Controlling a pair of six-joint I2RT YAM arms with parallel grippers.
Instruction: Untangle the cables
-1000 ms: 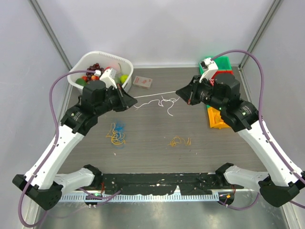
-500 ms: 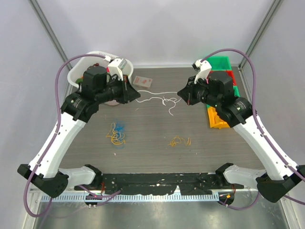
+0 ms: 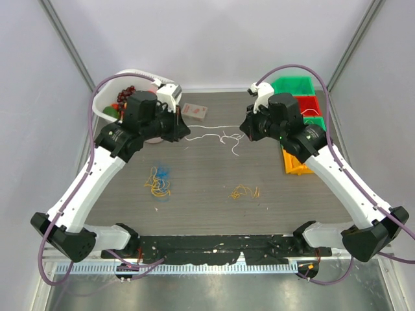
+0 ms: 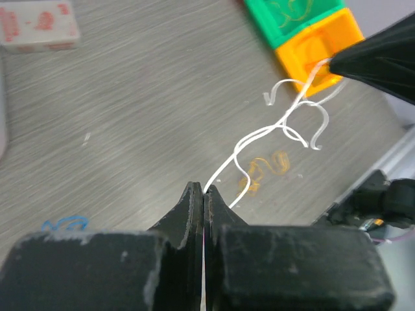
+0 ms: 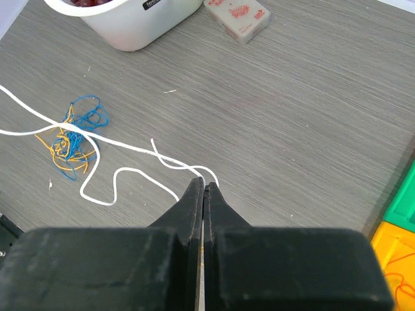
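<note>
A thin white cable (image 3: 217, 135) hangs in curls between my two grippers above the table's far middle. My left gripper (image 3: 187, 131) is shut on its left end, seen pinched at the fingertips in the left wrist view (image 4: 203, 192). My right gripper (image 3: 243, 132) is shut on its right end, also seen in the right wrist view (image 5: 204, 186). The white cable (image 5: 110, 170) loops below. A blue and yellow tangle (image 3: 158, 182) lies on the table at left, also in the right wrist view (image 5: 72, 135). A yellow-orange tangle (image 3: 244, 192) lies at centre, also in the left wrist view (image 4: 262, 170).
A white tub (image 3: 106, 97) of fruit stands at the back left. A small white and red pack (image 3: 194, 111) lies beside it. Green (image 3: 293, 85), red (image 3: 309, 105) and orange (image 3: 295, 163) bins stand along the right edge. Purple-grey hoses arc over both arms.
Both grippers have shifted a little, the right one downward, keeping the white cable off the table. The cable stays pinched at both ends and hangs in looser curls.
</note>
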